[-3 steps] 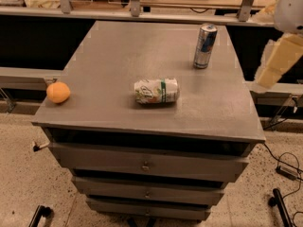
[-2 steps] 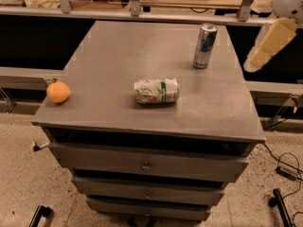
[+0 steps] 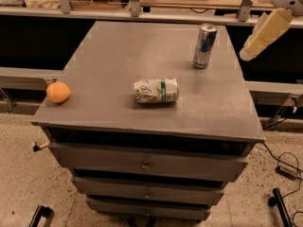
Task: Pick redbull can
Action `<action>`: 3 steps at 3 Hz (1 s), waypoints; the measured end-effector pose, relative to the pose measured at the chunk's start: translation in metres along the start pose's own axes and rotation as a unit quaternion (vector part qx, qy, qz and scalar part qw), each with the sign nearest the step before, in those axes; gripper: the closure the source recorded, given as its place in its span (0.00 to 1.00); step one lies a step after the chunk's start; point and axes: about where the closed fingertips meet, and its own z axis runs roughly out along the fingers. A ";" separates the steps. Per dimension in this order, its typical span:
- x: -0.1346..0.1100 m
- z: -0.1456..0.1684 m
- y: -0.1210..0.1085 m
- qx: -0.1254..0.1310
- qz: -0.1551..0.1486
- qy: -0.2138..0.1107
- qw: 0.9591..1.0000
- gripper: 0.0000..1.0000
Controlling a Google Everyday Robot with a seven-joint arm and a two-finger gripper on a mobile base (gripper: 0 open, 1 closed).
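The redbull can point(image 3: 204, 46) stands upright near the back right of the grey cabinet top point(image 3: 118, 60); it is slim, silver with blue panels. My gripper point(image 3: 262, 34) hangs in the air at the upper right, past the cabinet's right edge and to the right of the can, apart from it. Part of its white body shows, and its pale yellow finger, pointing down and left.
A wider white can with a green band point(image 3: 156, 90) lies on its side in the middle of the top. An orange point(image 3: 58, 92) sits at the front left corner. Drawers are below the top. A shelf rail point(image 3: 142, 13) runs behind. Cables point(image 3: 284, 167) lie on the floor at right.
My gripper has moved up and to the left, closer to the redbull can. The cans and the orange have not moved.
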 end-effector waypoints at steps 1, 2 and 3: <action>0.000 0.002 -0.008 0.030 0.004 -0.010 0.999 0.00; 0.011 0.013 -0.025 0.064 0.028 -0.051 0.996 0.00; 0.016 0.027 -0.063 0.107 0.069 -0.135 0.983 0.00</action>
